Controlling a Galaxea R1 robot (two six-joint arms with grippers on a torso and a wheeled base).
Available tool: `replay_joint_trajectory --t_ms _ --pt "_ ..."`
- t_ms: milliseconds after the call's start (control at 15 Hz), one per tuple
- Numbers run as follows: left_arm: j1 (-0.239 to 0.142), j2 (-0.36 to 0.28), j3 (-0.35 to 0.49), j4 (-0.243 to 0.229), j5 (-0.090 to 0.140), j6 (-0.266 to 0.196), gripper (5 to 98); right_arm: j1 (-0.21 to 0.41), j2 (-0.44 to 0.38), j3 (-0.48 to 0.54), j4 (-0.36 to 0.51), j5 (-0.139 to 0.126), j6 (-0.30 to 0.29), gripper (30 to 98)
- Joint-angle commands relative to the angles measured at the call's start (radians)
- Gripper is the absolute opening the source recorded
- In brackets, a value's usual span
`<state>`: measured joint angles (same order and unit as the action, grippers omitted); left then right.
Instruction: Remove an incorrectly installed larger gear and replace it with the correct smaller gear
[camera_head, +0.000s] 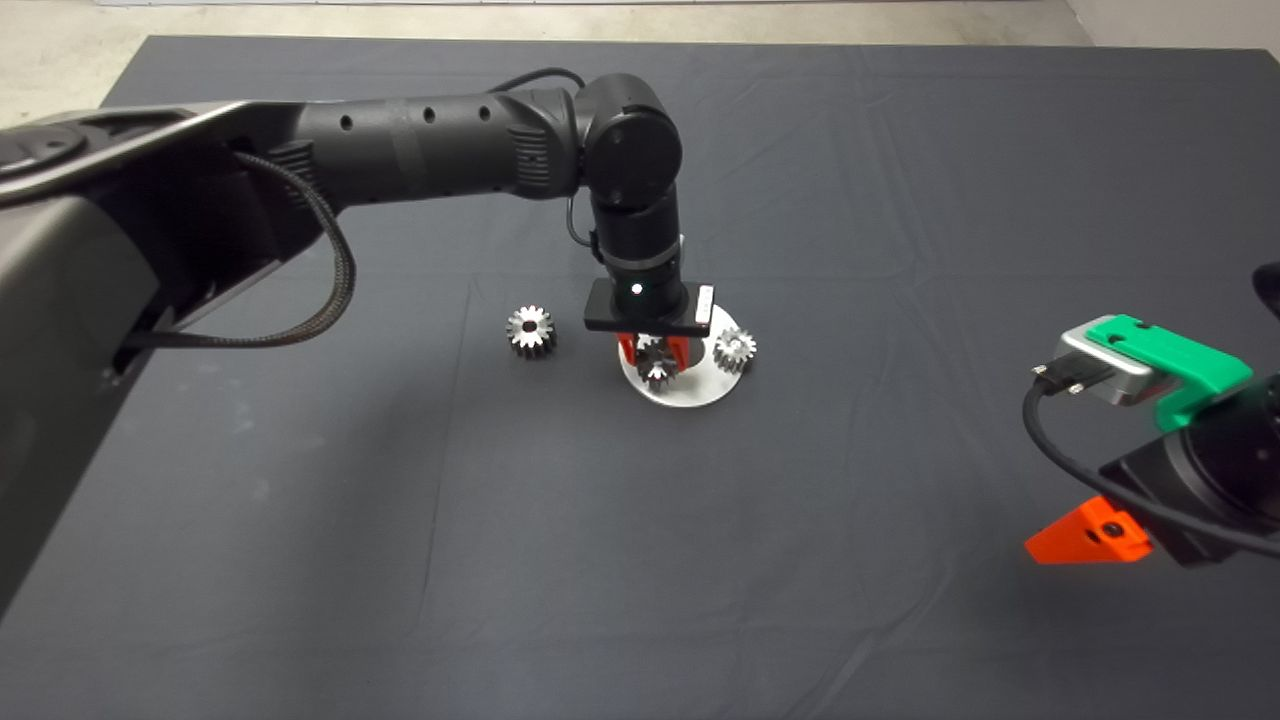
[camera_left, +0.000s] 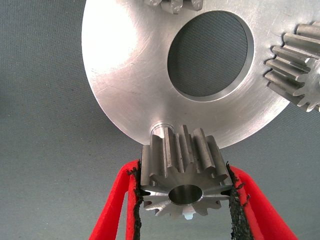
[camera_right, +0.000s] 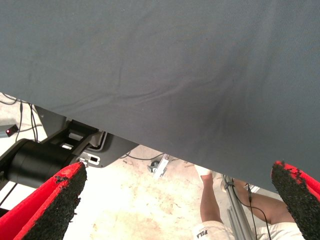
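Gear (camera_left: 182, 182) sits clamped between left pincer (camera_left: 184, 200) pads.

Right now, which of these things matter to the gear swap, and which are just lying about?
In the job: chunky-toothed smaller steel gear, clamped in the left gripper over the round aluminium plate; finer-toothed larger steel gear, lying on the dark mat.
Lying about: neighbouring steel gear on the plate; parked, open right gripper; person's leg.

Chunky-toothed smaller gear (camera_left: 182, 177) sits at the plate's edge; the steel larger gear (camera_head: 530, 329) lies on the mat, well apart.
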<state>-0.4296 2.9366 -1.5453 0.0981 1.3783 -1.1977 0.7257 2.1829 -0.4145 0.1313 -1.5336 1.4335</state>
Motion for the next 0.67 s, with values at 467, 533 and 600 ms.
replay_joint_trajectory --t_ms 467,533,600 --pt "-0.014 0.003 -0.004 -0.017 0.048 -0.008 32.9 0.014 -0.001 0.005 0.031 -0.108 -0.001 97.7" --pt "-0.014 0.003 -0.004 -0.017 0.045 -0.008 32.9 0.014 -0.001 0.005 0.031 -0.108 -0.001 97.7" --pt "-0.012 0.003 -0.004 -0.017 0.045 -0.007 32.9 0.015 -0.001 0.005 0.031 -0.108 -0.001 97.7"
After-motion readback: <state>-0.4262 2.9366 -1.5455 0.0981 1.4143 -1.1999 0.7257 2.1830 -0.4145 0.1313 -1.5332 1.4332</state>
